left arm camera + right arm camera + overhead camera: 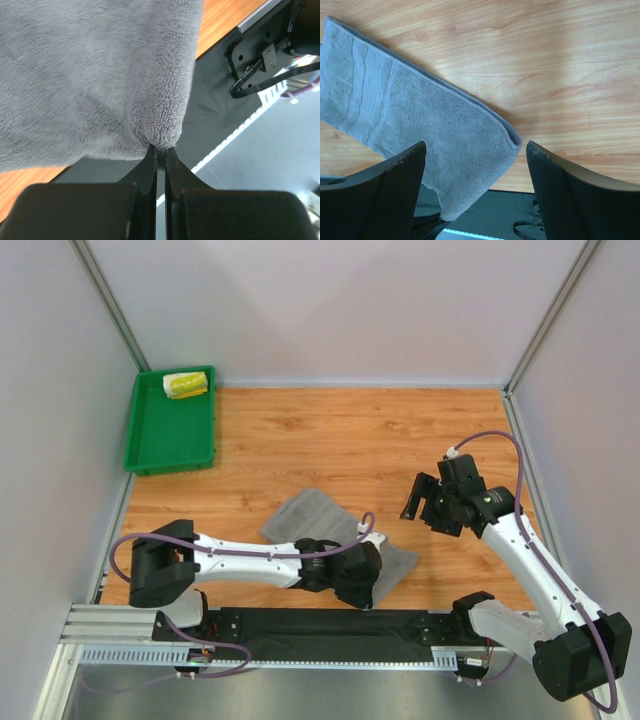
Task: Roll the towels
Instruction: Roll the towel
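The left gripper (160, 151) was clamped shut on a corner of the grey towel (305, 518). Its arm stretched low from the lower left toward the bottom centre of the overhead view. The towel lay folded on the wooden table (350, 430) at lower centre, its pinched corner over the black mat (300, 625). The right gripper (418, 498) hung at centre right with fingers wide apart and empty, its arm bent up from the lower right corner. The small yellow-green towel (186, 385) sat bundled in the green tray (165, 445) at upper left

Folded grey towel (310, 520) lies unrolled; printed towel (186, 385) sits rolled in tray (165, 440).
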You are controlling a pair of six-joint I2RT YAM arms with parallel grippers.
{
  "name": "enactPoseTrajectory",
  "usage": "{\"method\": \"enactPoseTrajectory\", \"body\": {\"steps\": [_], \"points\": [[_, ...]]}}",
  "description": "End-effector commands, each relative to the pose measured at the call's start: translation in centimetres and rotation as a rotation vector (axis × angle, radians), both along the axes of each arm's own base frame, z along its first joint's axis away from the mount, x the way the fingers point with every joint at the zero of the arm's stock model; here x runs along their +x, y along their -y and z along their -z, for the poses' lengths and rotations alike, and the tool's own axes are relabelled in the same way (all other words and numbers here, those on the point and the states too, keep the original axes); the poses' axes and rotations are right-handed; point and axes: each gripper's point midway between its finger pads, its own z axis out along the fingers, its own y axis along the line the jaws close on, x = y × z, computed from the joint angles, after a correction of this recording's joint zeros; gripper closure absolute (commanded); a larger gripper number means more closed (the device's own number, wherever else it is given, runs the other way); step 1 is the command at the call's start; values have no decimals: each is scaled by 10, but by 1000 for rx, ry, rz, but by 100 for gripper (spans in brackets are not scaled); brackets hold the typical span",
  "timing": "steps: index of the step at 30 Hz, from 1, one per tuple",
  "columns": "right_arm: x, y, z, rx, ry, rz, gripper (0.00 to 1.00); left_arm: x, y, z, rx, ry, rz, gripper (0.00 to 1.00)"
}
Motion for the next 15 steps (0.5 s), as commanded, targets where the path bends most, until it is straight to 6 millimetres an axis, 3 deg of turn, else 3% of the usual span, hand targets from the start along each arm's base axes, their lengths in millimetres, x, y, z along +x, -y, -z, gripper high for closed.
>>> {"method": "enactPoseTrajectory", "body": {"steps": [1, 6, 10, 15], "points": [[1, -9, -22, 60, 52, -34, 18, 1, 14, -40, -206, -78, -45, 100], [0, -25, -36, 157, 114, -89, 20, 12, -3, -31, -210, -123, -124, 100], [-5, -32, -36, 194, 109, -119, 23, 19, -17, -17, -185, -160, -199, 100], [-16, -49, -33, 284, 118, -195, 36, 27, -38, 3, -147, -199, -297, 100]]}}
